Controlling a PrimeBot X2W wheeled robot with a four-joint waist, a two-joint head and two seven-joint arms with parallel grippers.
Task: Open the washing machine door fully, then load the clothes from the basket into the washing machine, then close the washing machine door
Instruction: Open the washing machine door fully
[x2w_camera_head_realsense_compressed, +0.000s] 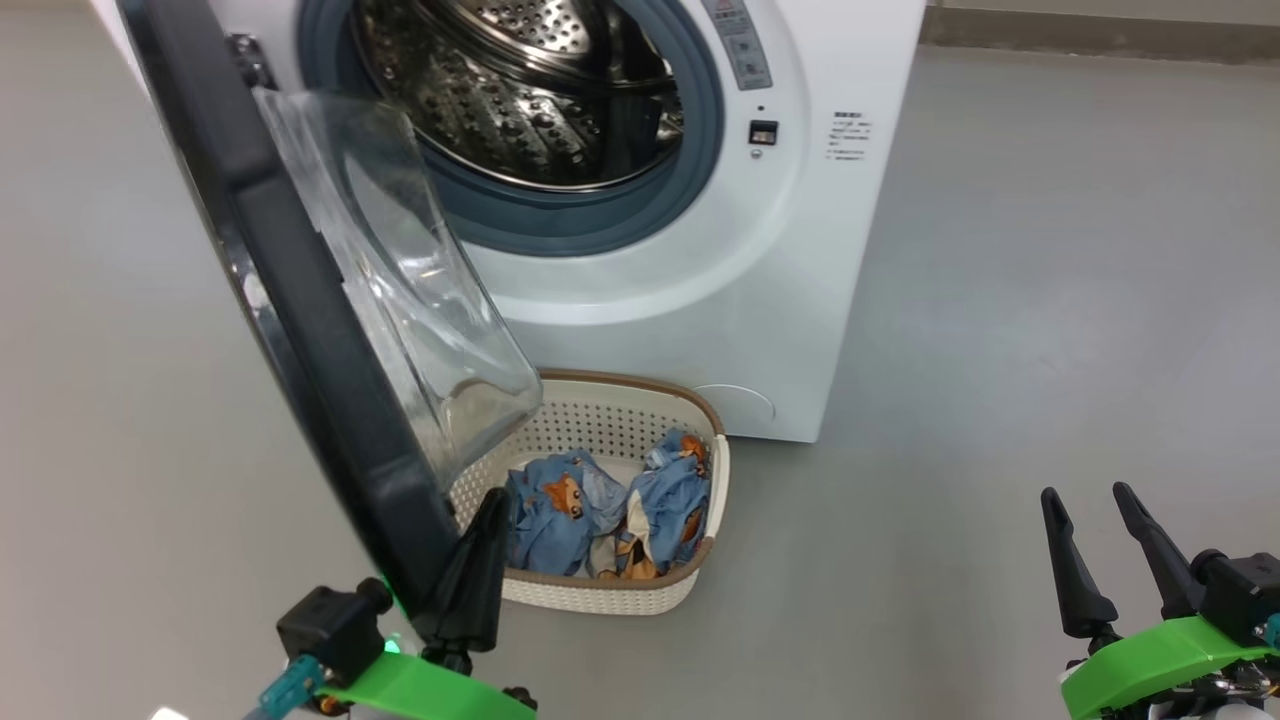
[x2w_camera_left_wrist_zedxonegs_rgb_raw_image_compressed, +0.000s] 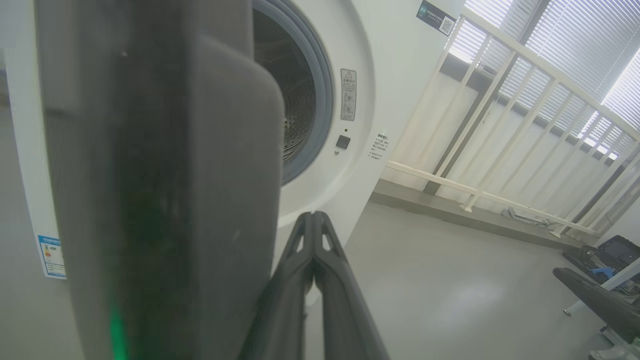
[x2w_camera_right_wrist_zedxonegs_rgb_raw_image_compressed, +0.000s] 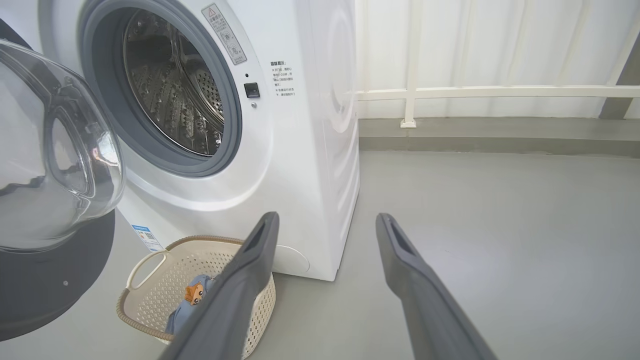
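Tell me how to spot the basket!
Find the big white washing machine with its round black door swung open. On the floor right in front of it, beside the door, sits the basket. It's cream, full of tiny holes, brown-rimmed, holding blue clothes.

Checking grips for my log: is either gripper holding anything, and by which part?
Nothing is held. The left gripper is shut with nothing between its fingers, beside the lower rim of the door. The right gripper is open and empty.
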